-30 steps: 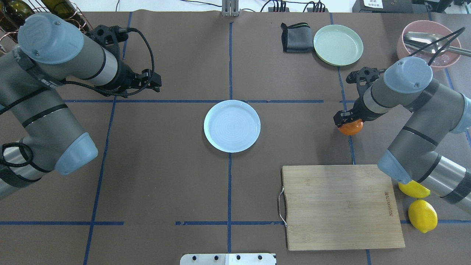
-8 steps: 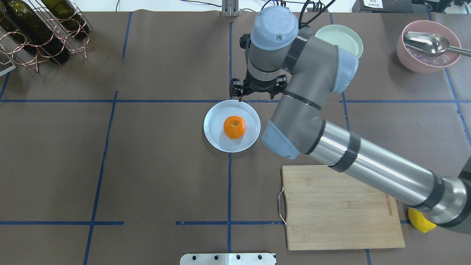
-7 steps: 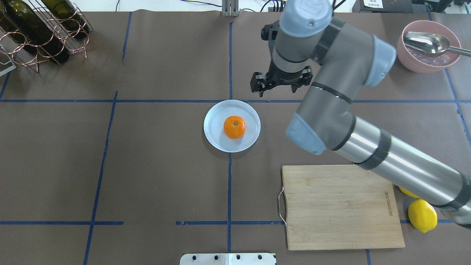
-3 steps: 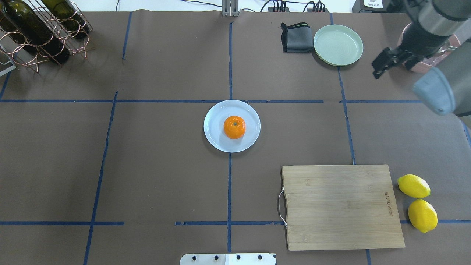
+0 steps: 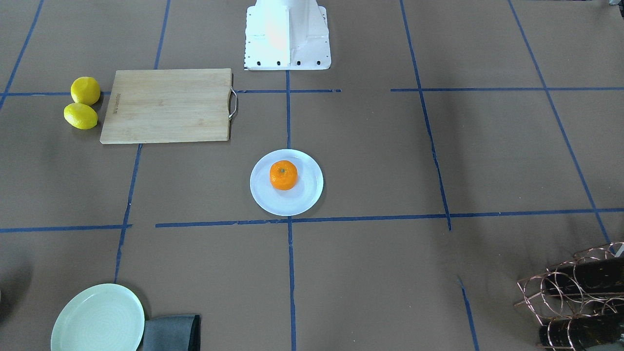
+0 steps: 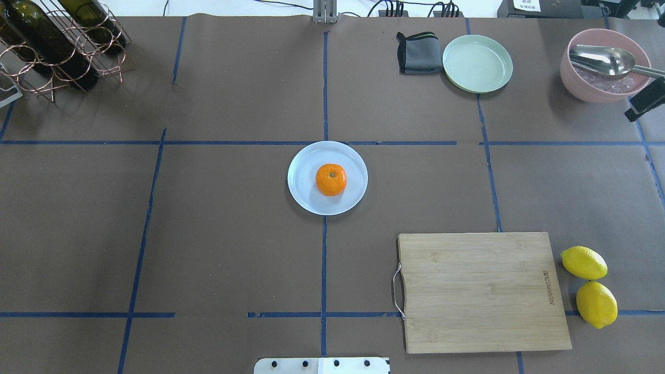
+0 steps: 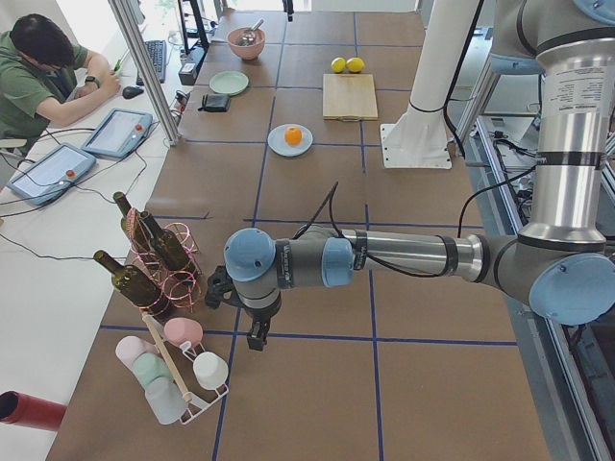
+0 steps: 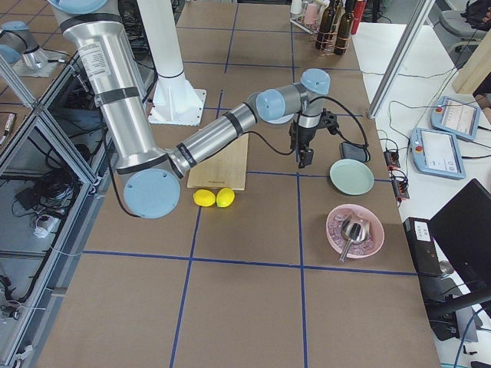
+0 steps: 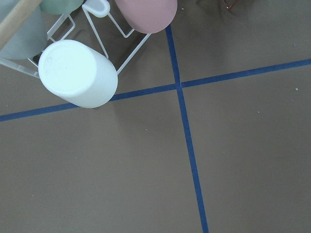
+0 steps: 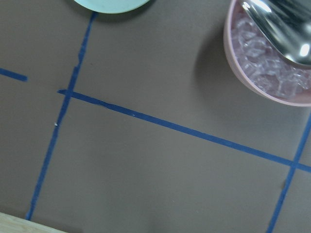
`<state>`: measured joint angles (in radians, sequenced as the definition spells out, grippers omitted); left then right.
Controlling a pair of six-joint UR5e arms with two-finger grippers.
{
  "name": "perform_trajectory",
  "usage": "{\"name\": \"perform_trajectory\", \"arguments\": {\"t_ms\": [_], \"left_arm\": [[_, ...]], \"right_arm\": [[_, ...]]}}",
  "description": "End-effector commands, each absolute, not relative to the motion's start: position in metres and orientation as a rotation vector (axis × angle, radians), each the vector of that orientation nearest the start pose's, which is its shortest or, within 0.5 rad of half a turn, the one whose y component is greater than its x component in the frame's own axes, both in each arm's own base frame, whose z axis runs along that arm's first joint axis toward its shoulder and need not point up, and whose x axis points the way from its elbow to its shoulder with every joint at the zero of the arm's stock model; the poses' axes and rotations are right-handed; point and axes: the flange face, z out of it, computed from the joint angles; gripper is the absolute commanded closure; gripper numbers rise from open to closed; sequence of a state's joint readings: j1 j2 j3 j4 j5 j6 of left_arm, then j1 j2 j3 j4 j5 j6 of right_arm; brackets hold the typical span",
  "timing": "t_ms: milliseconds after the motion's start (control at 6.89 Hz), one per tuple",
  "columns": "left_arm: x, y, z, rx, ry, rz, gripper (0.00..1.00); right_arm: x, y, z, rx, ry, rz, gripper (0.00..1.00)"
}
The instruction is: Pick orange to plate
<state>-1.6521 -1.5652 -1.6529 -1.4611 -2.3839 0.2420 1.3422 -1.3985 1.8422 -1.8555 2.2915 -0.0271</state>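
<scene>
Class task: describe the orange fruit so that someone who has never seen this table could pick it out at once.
Start at the brown table, gridded with blue tape. Near its middle lies a pale bluish-white plate, and on it sits the orange. It is the only bright orange fruit, round with a tiny green stem dot, unlike the two yellow lemons beside the cutting board.

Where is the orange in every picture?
Front-facing: orange at centre.
Overhead: orange at centre.
Exterior left: orange near top, far away.
Exterior right: not visible.
Wrist views: not in either.
Landmark: the plate under it; the cutting board shows in all four room views.
</scene>
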Motion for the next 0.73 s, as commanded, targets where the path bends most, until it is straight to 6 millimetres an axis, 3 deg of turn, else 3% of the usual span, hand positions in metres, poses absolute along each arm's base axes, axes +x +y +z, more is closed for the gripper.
{"name": "perform_trajectory", "arguments": {"t_ms": [0, 290, 435, 581], "left_arm": [[-0.099, -0.483, 0.611, 0.109, 0.8, 0.102, 0.0], [-0.096, -0.481, 0.615, 0.098, 0.801, 0.105, 0.0], [-0.095, -0.48, 0.616, 0.097, 0.801, 0.105, 0.0], [-0.095, -0.48, 0.616, 0.097, 0.801, 0.105, 0.0]], "right_arm": [[-0.001, -0.528, 0.542, 0.039, -0.786, -0.31, 0.0], [0.047, -0.528, 0.587, 0.032, -0.796, -0.295, 0.0], [0.066, -0.519, 0.601, 0.023, -0.799, -0.259, 0.0], [0.085, -0.494, 0.624, -0.001, -0.827, -0.194, 0.0]]}}
